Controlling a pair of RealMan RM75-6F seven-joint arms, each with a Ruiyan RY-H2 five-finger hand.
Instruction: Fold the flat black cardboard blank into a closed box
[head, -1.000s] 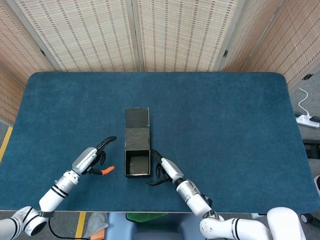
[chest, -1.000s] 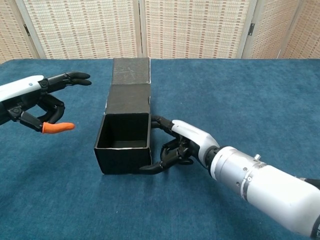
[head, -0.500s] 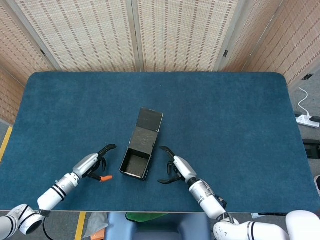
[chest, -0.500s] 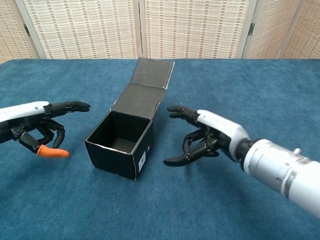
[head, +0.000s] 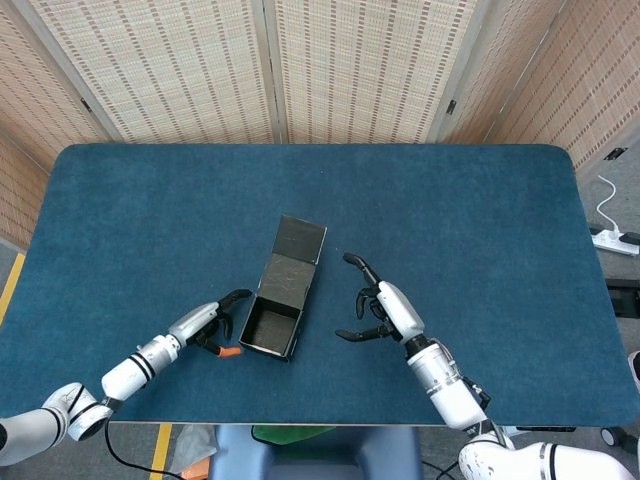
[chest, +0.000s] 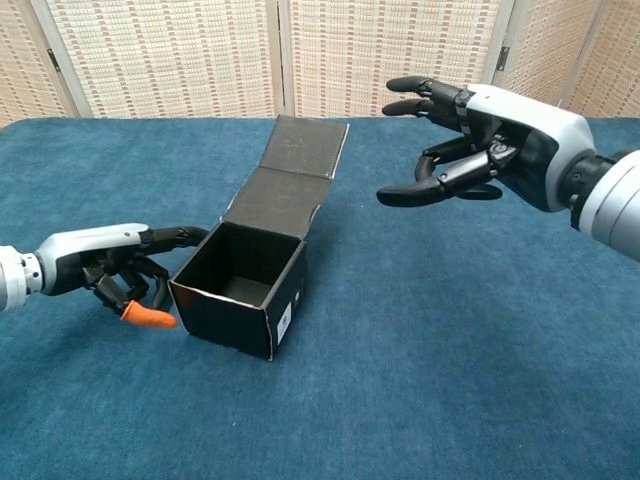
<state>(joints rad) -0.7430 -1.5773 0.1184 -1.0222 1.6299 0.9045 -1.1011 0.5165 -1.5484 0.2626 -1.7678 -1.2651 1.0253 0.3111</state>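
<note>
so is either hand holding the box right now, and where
Neither grips it. The right hand hangs open in the air, apart from the box. The left hand lies at the box's left wall, fingers curled, at most touching it.

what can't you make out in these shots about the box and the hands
- Box floor: only part shows in both views; near walls hide the rest.
- Small white label on the box's right side, chest view: too small to read.
- Left hand: whether its fingertips touch the box wall cannot be told in either view.
- Right hand: its palm faces away in head view.
</note>
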